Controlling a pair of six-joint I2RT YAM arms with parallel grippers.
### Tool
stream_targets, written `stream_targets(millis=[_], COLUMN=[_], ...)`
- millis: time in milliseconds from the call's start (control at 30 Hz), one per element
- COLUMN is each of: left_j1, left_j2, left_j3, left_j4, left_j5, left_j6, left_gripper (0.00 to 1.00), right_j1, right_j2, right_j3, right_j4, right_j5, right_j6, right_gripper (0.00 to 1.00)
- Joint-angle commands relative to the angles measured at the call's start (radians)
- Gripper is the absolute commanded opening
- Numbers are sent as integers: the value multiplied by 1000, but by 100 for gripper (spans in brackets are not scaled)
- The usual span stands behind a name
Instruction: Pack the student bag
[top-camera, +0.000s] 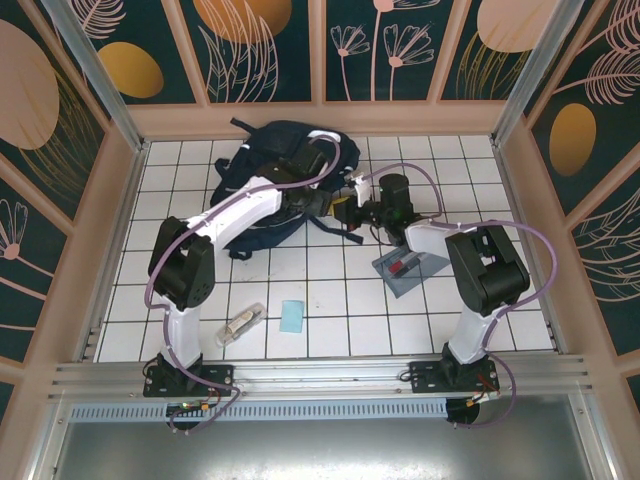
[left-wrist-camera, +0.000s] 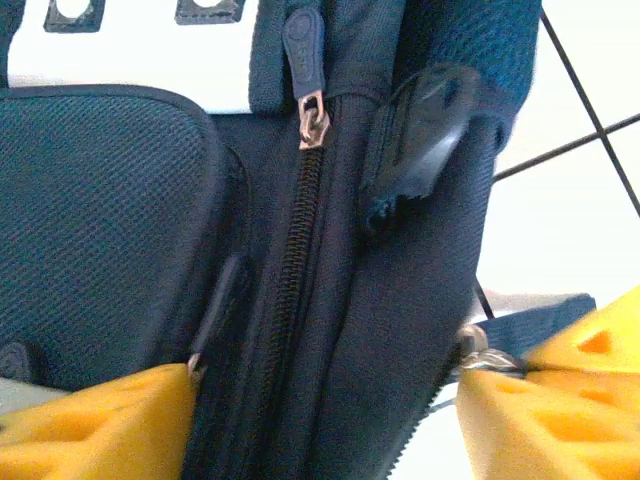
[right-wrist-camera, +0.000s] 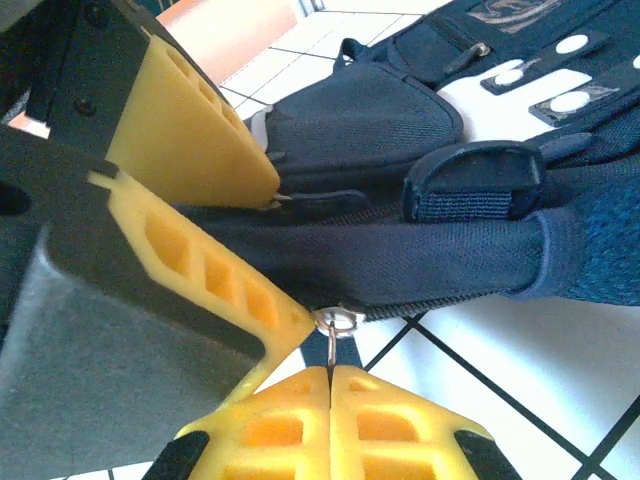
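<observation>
Overhead, both arms reach the student bag (top-camera: 262, 160), which lies at the far middle of the white tiled table (top-camera: 330, 335), with teal flowered panels (top-camera: 410, 70) all around. Close at the left wrist, the left gripper (left-wrist-camera: 322, 385) stands wide apart, straddling the bag's zip (left-wrist-camera: 295, 270). At the right wrist, the right gripper (right-wrist-camera: 330, 375) is pinched together on a metal zip pull (right-wrist-camera: 338, 320), too small to tell from above.
</observation>
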Motion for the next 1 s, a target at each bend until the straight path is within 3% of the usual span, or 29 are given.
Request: stream_targets(millis=[0,233,467,700,967], left_j1=[-10,22,43,112,148], left_j2=[-85,-101,28,92,169], left_j3=[25,-58,25,55,55], left_j4=[227,303,301,310,324], left_j5=[83,69,-31,-86,-71], left_j6=[-57,-73,-41,-59,-59], left_gripper=[76,75,74,77,77], right_j1=[28,13,16,57,155], right_j2=[-9,15,15,67,114], right_j3=[-24,-66,-75,42,151], right_j4=[15,26,-59,-241,-381], right_j5=[-26,-5,84,179,334], right_j6=[28,58,54,58,113], right_gripper=[0,0,0,30,40])
